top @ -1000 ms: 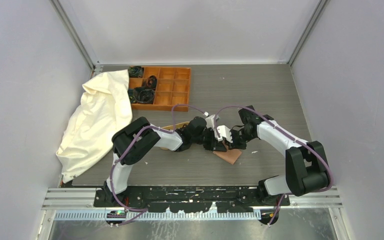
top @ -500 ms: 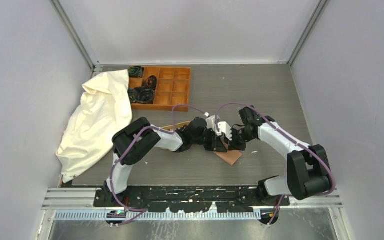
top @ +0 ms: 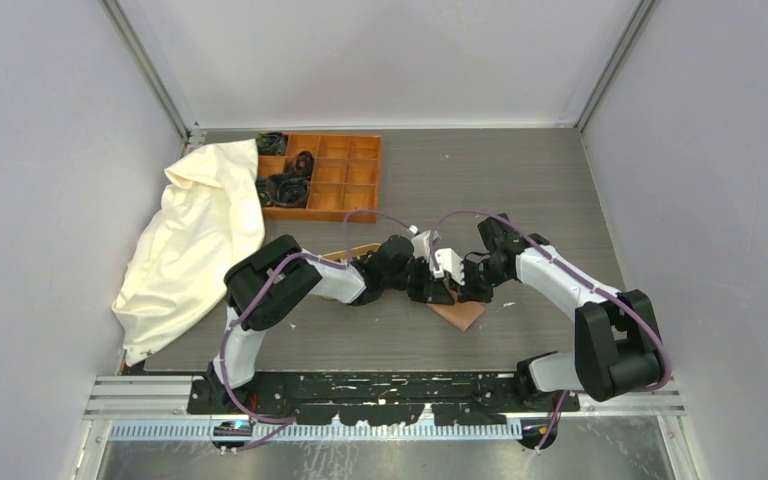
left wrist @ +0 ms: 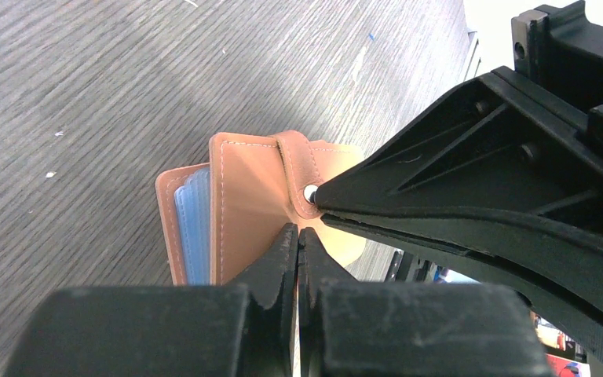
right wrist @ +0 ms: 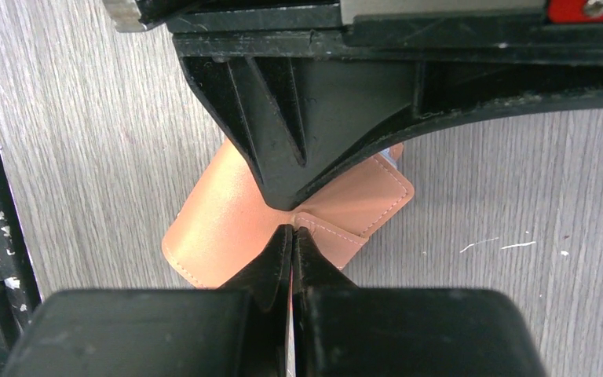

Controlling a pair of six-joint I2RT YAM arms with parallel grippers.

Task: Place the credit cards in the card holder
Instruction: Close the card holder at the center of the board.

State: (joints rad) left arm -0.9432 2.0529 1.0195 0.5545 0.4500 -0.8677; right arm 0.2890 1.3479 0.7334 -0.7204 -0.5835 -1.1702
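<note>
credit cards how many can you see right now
1: a pale blue card sits inside the card holder, at its left edge in the left wrist view. More may be hidden deeper inside or beneath it.

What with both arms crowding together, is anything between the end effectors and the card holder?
Nothing visible: the left end effector and right end effector, both shut, meet the card holder directly.

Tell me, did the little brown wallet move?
No. The card holder sits in the same spot as before, no nearer to the orange box.
</note>
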